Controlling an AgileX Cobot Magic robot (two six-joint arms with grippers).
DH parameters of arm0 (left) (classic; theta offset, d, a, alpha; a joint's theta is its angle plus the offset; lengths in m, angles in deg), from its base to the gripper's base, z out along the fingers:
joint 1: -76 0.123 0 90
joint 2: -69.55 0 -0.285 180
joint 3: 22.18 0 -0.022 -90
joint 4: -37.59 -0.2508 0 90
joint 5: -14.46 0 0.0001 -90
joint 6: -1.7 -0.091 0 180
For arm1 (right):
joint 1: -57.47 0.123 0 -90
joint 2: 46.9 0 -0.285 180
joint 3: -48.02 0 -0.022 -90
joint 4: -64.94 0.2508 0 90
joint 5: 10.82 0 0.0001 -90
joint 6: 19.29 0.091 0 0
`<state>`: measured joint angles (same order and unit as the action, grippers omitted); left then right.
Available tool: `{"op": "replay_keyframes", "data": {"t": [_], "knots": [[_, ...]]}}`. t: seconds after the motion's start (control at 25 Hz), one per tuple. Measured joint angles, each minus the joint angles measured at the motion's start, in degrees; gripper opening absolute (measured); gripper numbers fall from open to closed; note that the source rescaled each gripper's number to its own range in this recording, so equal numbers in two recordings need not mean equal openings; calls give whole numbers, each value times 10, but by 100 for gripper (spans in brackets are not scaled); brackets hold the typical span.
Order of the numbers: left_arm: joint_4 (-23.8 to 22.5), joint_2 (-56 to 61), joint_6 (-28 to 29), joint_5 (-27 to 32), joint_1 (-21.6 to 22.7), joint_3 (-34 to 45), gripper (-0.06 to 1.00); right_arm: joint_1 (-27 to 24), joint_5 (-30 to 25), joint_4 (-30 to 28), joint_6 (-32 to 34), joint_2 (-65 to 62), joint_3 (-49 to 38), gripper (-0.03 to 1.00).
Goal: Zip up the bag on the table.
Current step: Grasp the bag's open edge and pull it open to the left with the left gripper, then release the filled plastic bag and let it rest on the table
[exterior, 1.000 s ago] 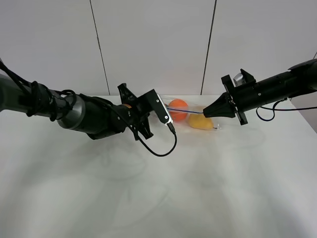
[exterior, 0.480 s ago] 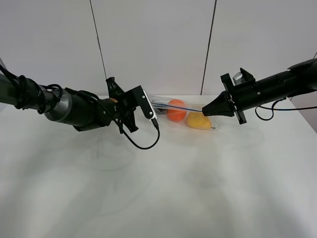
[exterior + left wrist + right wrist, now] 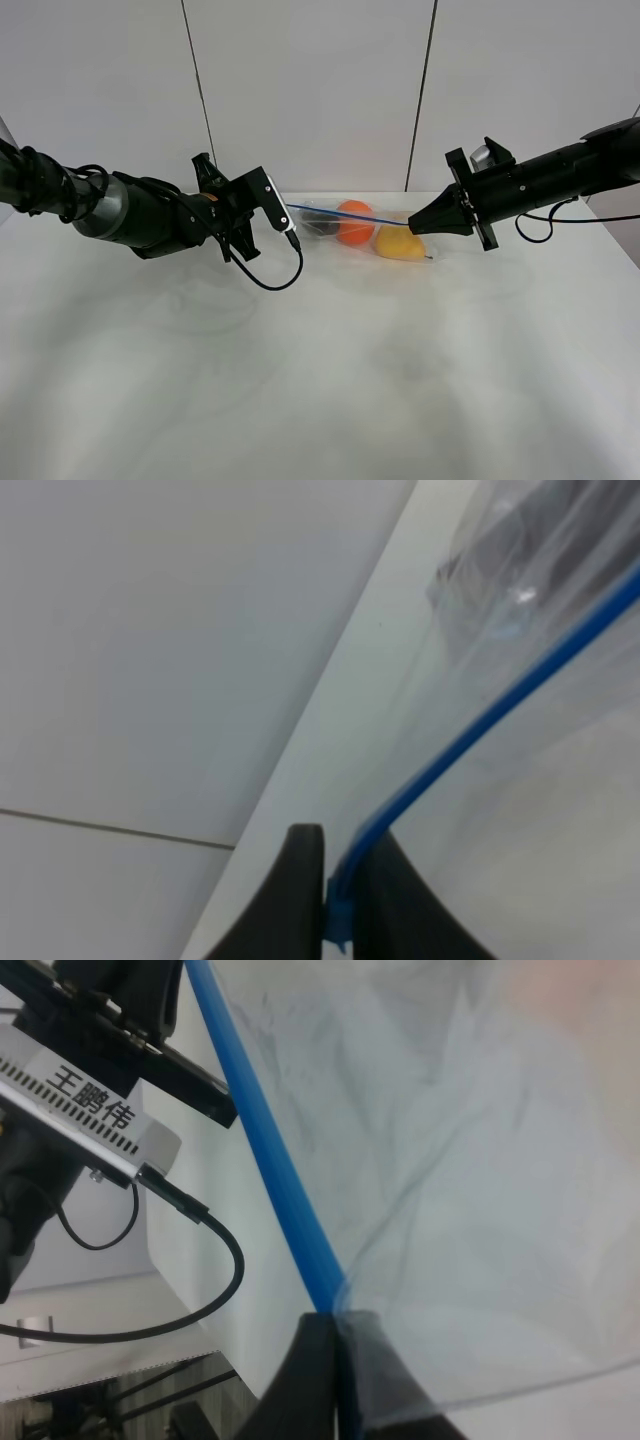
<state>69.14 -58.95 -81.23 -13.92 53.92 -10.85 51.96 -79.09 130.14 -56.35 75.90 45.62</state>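
Toward the far edge of the white table [image 3: 320,380], stretched between both arms: clear bag [image 3: 345,228], light, thin, crinkly, likely slippery, lumpy with fruit [image 3: 357,222]. Best held by the stiffer blue zip strip [image 3: 480,720]. Pinched onto it, left claw [image 3: 335,880]; clamped at its other end, right claw [image 3: 335,1355].

There is one table [image 3: 320,400], and on it one bag [image 3: 322,224] with one blue zip strip [image 3: 345,215]. Three pieces of produce can be counted through the plastic: one orange ball [image 3: 354,224], one yellow piece [image 3: 402,244] and one dark piece [image 3: 312,228], too dim to tell further. Two arms show, the left arm [image 3: 130,212] and the right arm [image 3: 560,175]. There are two grippers, the left gripper [image 3: 340,908] and the right gripper [image 3: 338,1368], each showing two fingers. Two loose black cables are visible, one cable [image 3: 272,282] at the left arm and a second cable [image 3: 535,234] at the right. The wall [image 3: 310,90] has two dark seams [image 3: 198,95], making three panels.
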Motion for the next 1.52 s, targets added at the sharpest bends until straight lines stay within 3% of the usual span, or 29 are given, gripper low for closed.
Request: {"op": "replay_keyframes", "data": {"t": [0.12,0.2,0.32,0.4,0.48,0.64,0.88,1.04,1.28,1.4,1.52], "knots": [[0,0,0,2,0,0,0,0,-1,0,0,0,0,0],[7,0,0,-1,1,0,7,0,-2,-6,0,0,0,0],[31,0,20,-19,22,2,43,-7,-7,-33,0,0,-1,0],[36,0,43,-22,26,2,75,-7,-7,-35,1,0,-1,0],[36,0,58,-21,28,4,90,-7,-7,-35,1,0,-1,0],[43,0,65,-18,52,13,99,-7,-7,-35,1,0,-1,0],[128,2,98,17,107,11,100,-7,-8,-35,1,0,-1,0],[198,21,104,150,140,-20,98,-7,-8,-35,1,0,-1,0],[287,37,140,478,212,-94,98,-7,-8,-35,1,0,-1,0],[290,37,201,632,248,-124,98,-7,-8,-35,1,0,-1,0],[251,39,307,745,276,-153,97,-7,-8,-35,1,0,-1,0]]}}
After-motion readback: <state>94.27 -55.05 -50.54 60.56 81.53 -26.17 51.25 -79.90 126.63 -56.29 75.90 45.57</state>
